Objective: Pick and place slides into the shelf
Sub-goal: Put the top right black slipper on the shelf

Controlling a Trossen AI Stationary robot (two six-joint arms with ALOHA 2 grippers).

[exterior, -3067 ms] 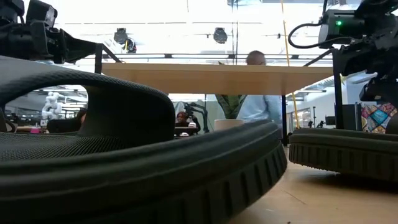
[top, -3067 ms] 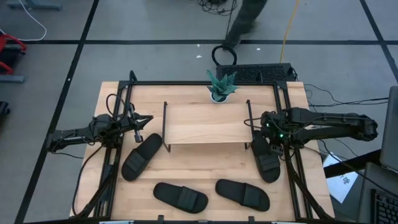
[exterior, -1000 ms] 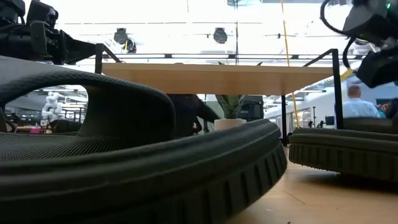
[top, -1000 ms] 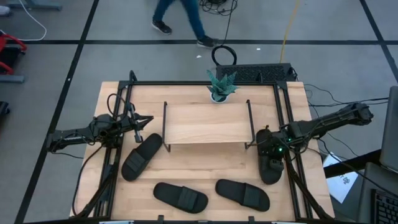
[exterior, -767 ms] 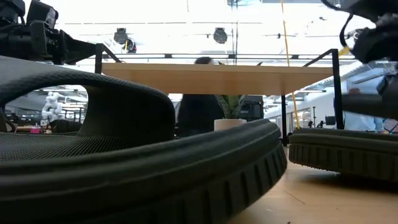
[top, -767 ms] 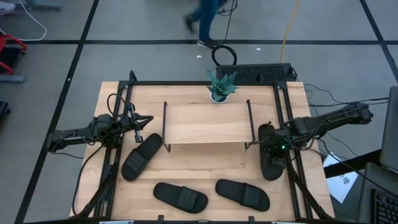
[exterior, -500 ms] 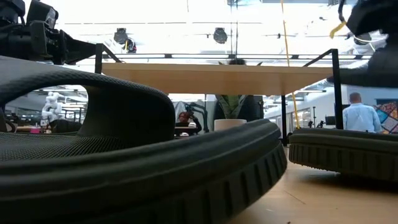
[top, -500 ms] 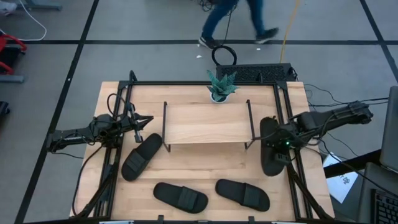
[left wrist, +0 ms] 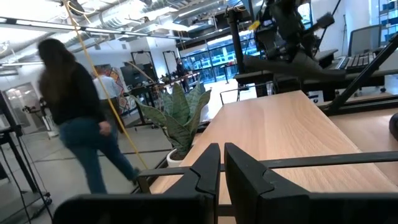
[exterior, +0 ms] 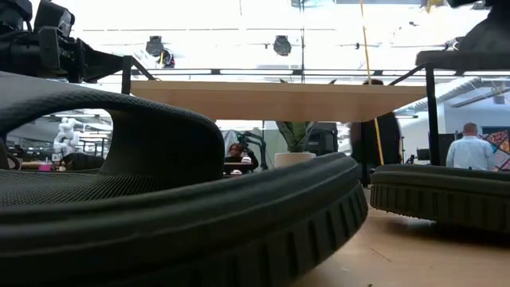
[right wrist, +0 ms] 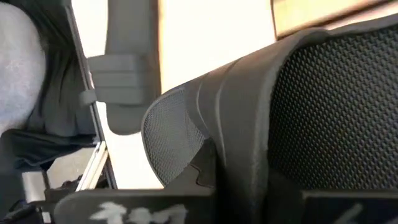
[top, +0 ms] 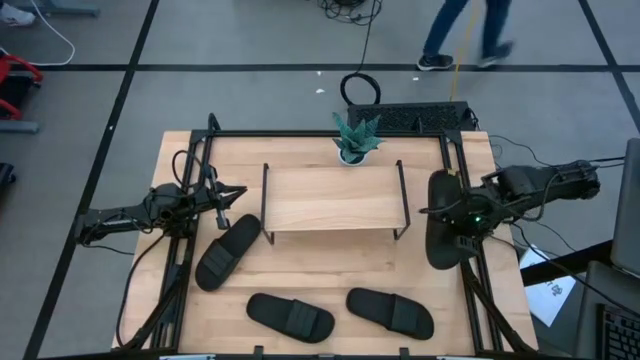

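No readable writing. Your right gripper fingers clamp slide, now lifted beside shelf; left gripper fingers nearly closed, empty.

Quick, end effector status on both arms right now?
Left end effector: closed, holding nothing, parked left of the shelf.
Right end effector: closed on a slide, lifted right of the shelf.
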